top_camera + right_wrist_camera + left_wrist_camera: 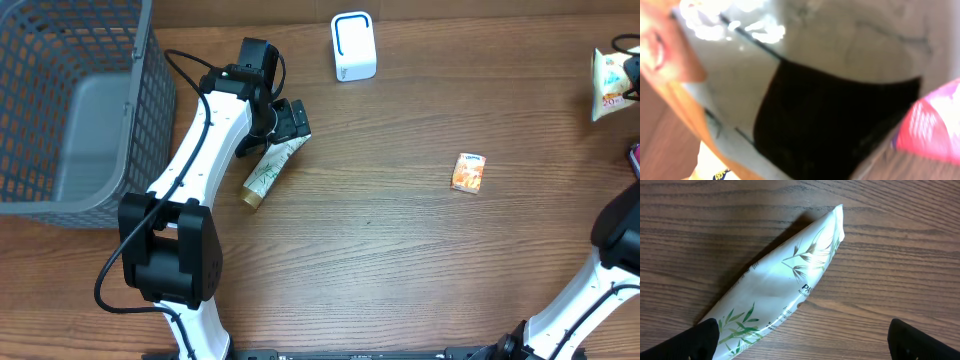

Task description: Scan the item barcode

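A white tube-shaped pack printed with green bamboo leaves (268,168) lies slanted on the wooden table, seen close in the left wrist view (785,280). My left gripper (290,122) hovers over its upper end, open wide (805,341). Its left fingertip (700,340) overlaps the pack's lower end, and the right fingertip (920,342) is over bare wood. The white scanner with a blue outline (353,46) stands at the back centre. My right gripper (632,70) is shut at the far right edge against a snack packet (607,85). The right wrist view is blurred, so a grip is unclear.
A grey mesh basket (140,110) fills the back left, close to the left arm. A small orange box (468,172) lies right of centre. A pink item (635,158) pokes in at the right edge, seen too in the right wrist view (935,125).
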